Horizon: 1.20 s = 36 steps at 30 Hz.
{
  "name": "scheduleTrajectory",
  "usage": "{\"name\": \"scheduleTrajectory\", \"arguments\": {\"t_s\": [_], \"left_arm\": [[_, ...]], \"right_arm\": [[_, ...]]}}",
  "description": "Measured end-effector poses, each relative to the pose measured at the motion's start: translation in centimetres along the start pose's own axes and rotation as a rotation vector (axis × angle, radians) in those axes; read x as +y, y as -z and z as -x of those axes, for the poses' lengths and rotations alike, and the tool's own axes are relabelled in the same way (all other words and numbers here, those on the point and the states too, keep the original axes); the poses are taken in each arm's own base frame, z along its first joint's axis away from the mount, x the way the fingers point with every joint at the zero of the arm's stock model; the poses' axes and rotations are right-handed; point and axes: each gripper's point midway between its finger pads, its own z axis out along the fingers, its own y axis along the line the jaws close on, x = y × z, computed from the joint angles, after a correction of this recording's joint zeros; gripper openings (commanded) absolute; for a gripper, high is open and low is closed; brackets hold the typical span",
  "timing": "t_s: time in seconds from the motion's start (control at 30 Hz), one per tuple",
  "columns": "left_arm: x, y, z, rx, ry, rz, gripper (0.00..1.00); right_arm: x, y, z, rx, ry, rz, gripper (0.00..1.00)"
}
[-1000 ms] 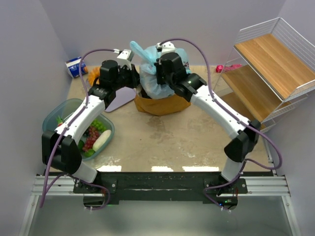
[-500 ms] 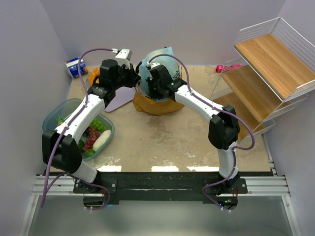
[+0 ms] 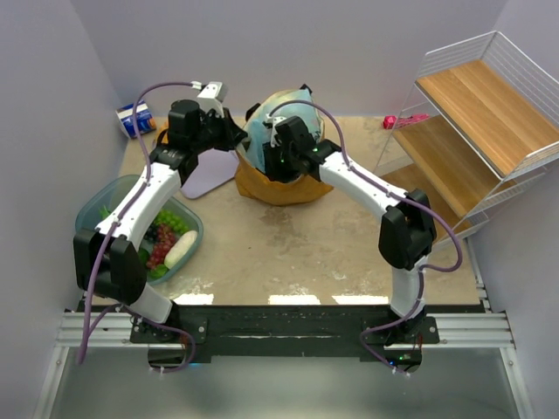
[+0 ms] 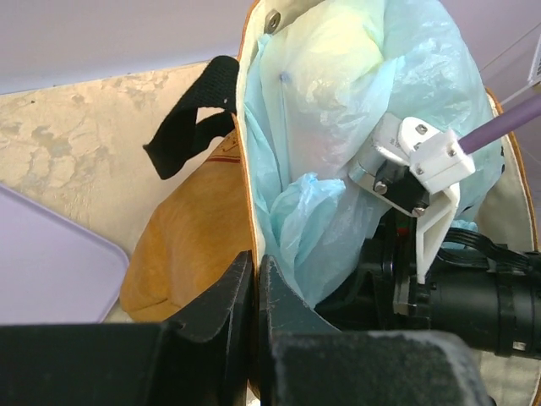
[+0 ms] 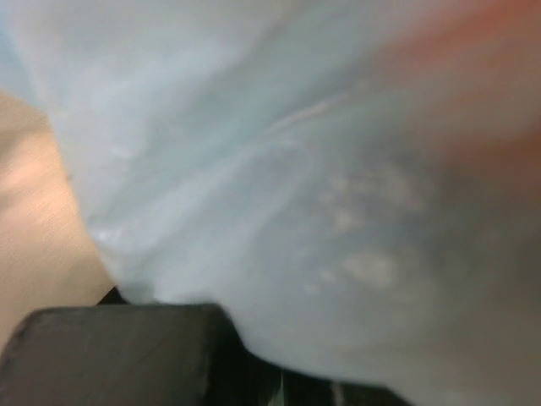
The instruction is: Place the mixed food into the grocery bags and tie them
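Clamped shut, the left gripper (image 4: 254,292) is seen pinching the orange-trimmed rim of the mustard-tan fabric tote (image 4: 182,245), whose edge runs straight up from between its two dark fingers. To the right of this gripper, inside the tote, the thin light-blue plastic bag (image 4: 338,135) is bunched and crumpled, its upper part standing above the rim. One black strap handle (image 4: 190,127) is folded over the tote's outer wall, up and to the left of the fingers. Further left of them, a flat lilac board with rounded corners (image 4: 51,262) is laid on the beige mottled tabletop (image 4: 84,135), near the tote's foot.

The right gripper (image 3: 272,147) is buried in the plastic bag from the opposite side, facing the left gripper across the tote's mouth. Its jaws are slightly apart and opening. In its own wrist view only blurred blue film against the lens and one dark finger (image 5: 118,355) are made out, so whether plastic is pinched between the jaws cannot be told.

Well behind the left gripper, toward its arm's base, a clear teal plastic tub (image 3: 92,205) is set, holding green grapes (image 3: 175,220), red grapes (image 3: 160,246) and a white oblong item (image 3: 181,250). A blue-and-white carton (image 3: 135,118) is stood by the wall, left of that gripper.
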Motion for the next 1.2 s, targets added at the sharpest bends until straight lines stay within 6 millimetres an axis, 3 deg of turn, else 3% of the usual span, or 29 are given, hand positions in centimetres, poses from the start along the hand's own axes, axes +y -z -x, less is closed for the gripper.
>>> {"name": "scheduleTrajectory", "arguments": {"t_s": [0.03, 0.07, 0.1, 0.2, 0.23, 0.4, 0.57, 0.67, 0.77, 0.8, 0.87, 1.07, 1.2], "left_arm": [[-0.1, 0.0, 0.1, -0.004, 0.002, -0.005, 0.04], [-0.1, 0.0, 0.3, -0.009, 0.002, -0.007, 0.17], [-0.1, 0.0, 0.4, -0.014, 0.001, -0.011, 0.47], [-0.1, -0.1, 1.2, -0.044, -0.009, -0.017, 0.83], [-0.1, 0.0, 1.7, -0.062, -0.013, -0.016, 0.87], [0.5, 1.2, 3.8, -0.137, -0.015, 0.017, 0.95], [2.5, 4.9, 6.1, -0.232, 0.014, 0.081, 0.98], [5.3, 7.3, 7.7, -0.287, 0.037, 0.161, 1.00], [7.5, 9.2, 7.8, -0.297, 0.049, 0.260, 1.00], [7.6, 9.8, 7.5, -0.294, 0.046, 0.280, 1.00], [7.4, 11.0, 6.6, -0.284, 0.038, 0.304, 1.00], [4.4, 17.8, 5.2, -0.356, -0.018, 0.337, 1.00], [2.6, 21.1, 4.7, -0.421, -0.053, 0.334, 1.00]], "right_arm": [[0.3, 0.5, 0.1, 0.015, -0.003, 0.010, 0.59], [0.7, 0.9, 0.2, 0.027, -0.001, 0.023, 0.74], [1.4, 1.7, 0.4, 0.042, 0.009, 0.045, 0.78], [2.8, 3.6, 1.2, 0.054, 0.027, 0.088, 0.85], [3.2, 4.4, 1.4, 0.060, 0.031, 0.101, 0.87], [4.7, 9.5, 3.9, 0.015, 0.061, 0.143, 0.96], [4.6, 16.3, 7.9, -0.157, 0.097, 0.120, 0.99], [1.8, 20.2, 10.3, -0.276, 0.063, 0.068, 0.99], [-3.9, 23.8, 11.8, -0.404, -0.015, -0.069, 0.99], [-5.9, 24.9, 11.8, -0.442, -0.040, -0.132, 0.99], [-7.9, 26.9, 10.8, -0.507, -0.070, -0.212, 0.99], [-9.6, 31.0, 5.8, -0.693, -0.104, -0.301, 0.99], [-11.6, 31.7, 1.9, -0.752, -0.130, -0.373, 0.99]]}}
